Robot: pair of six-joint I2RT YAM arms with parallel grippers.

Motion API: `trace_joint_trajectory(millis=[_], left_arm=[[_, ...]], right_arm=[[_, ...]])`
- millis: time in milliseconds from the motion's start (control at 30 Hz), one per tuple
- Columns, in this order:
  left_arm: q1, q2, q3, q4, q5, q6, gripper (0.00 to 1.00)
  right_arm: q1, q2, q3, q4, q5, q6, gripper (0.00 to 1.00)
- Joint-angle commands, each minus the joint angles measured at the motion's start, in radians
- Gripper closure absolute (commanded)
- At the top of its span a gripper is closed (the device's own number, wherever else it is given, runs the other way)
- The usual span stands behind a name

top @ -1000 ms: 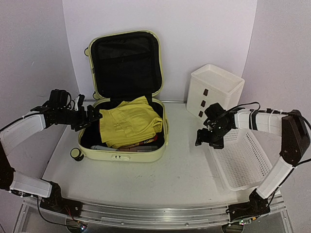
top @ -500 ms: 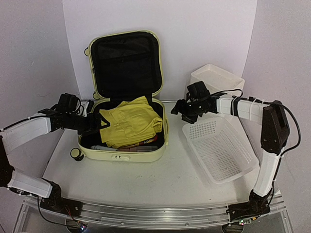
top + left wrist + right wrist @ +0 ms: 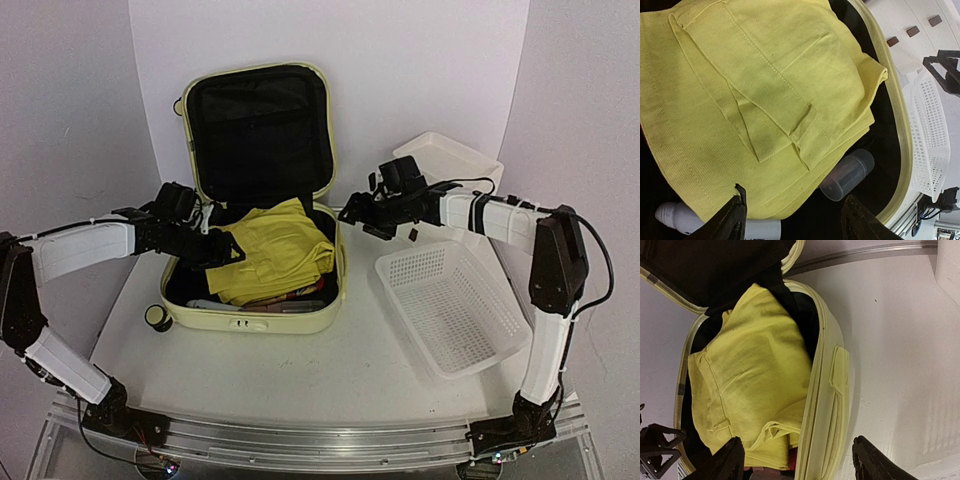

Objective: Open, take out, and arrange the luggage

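The luggage (image 3: 255,318) lies open on the table, its lid (image 3: 258,130) standing upright with black lining. A folded yellow garment (image 3: 270,255) fills the lower half; it also shows in the left wrist view (image 3: 740,100) and the right wrist view (image 3: 755,385). My left gripper (image 3: 215,245) hovers over the garment's left side, open, with nothing between its jaws (image 3: 796,220). My right gripper (image 3: 352,215) hangs open above the luggage's right rim (image 3: 832,405), its jaws straddling that wall without touching (image 3: 800,462).
A clear capped tube (image 3: 847,175) and a white bottle (image 3: 675,217) lie under the garment's edge. To the right of the luggage sits a white mesh basket (image 3: 455,305). A white drawer box (image 3: 450,155) stands behind the right arm. A black wheel (image 3: 156,317) sticks out at the luggage's front left.
The left gripper moved right over the garment and its jaws narrowed. The right gripper pulled the basket leftward, left it, and moved on to the luggage's right rim.
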Motion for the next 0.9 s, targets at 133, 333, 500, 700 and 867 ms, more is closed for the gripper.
trace_joint_trajectory(millis=[133, 333, 500, 700, 867], left_arm=[[0.001, 0.167, 0.178, 0.021, -0.065, -0.165, 0.27], [0.003, 0.303, 0.262, 0.025, -0.050, -0.230, 0.25], [0.003, 0.381, 0.313, 0.036, -0.018, -0.273, 0.28], [0.003, 0.439, 0.333, 0.111, 0.036, -0.353, 0.43], [0.004, 0.449, 0.347, 0.134, -0.003, -0.342, 0.54]], right_arm=[[0.037, -0.050, 0.039, 0.017, 0.035, -0.114, 0.26], [0.037, -0.052, 0.032, 0.017, 0.042, -0.122, 0.25], [0.037, -0.057, 0.023, 0.017, 0.047, -0.126, 0.25], [0.037, -0.057, 0.015, 0.017, 0.057, -0.128, 0.25], [0.037, -0.050, 0.011, 0.015, 0.063, -0.131, 0.25]])
